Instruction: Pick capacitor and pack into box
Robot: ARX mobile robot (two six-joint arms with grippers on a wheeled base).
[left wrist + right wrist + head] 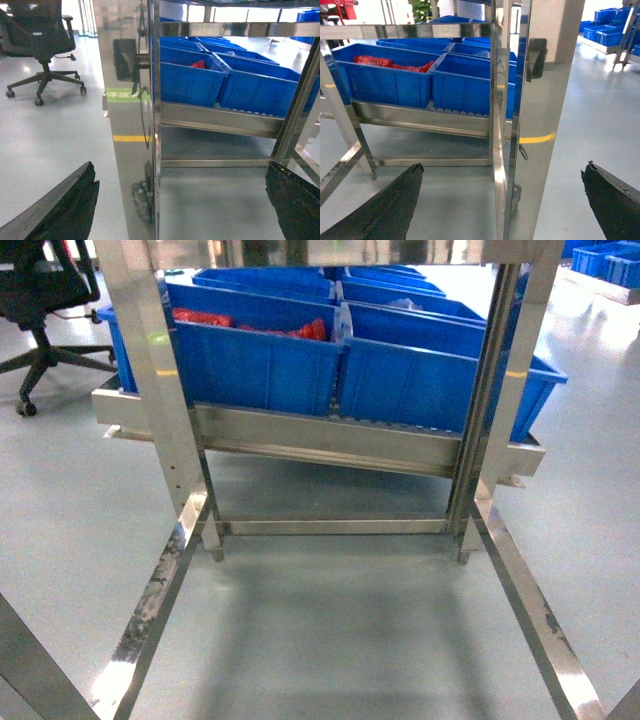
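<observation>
Grey polished floor (330,630) runs under a stainless steel rack (320,440) whose low shelf carries large blue plastic bins (250,360); the left front one holds red packets (290,332). No peach-pink box or capacitor shows anywhere. Both wrist views show black jaws spread wide, left gripper (180,210) and right gripper (502,205), gripping nothing. A black office chair (40,45) stands well apart.

Left gripper (182,207): two black fingers (65,210) with a rough, matt, textured surface, tapering to blunt tips at the frame's lower corners. Right gripper (502,200): fingers (385,207) were likewise black and coarse-grained, wedge-shaped, with slightly ragged edges. No cables, screws or markings were visible on the fingers.
</observation>
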